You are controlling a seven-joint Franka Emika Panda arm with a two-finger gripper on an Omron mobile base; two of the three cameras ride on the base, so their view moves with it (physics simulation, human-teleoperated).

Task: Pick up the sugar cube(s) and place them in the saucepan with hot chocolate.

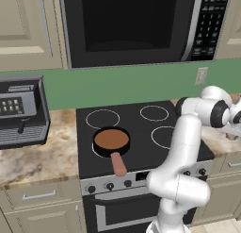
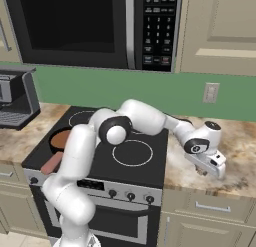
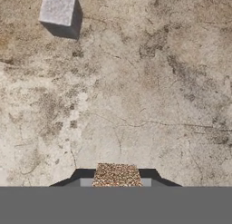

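Sugar cube, speckled brown, sat at the bottom centre of the hand view, apparently pinched between the gripper's dark fingertips, though little showed. A firm, square hold mattered before lifting. Another pale cube lay upper left. The saucepan waited left of centre in the left base view.

left base view: behind arm, left side, faces forward-down over black glass stove top; right base view: same stove from the right | hand view: close, looks straight down on speckled beige stone counter
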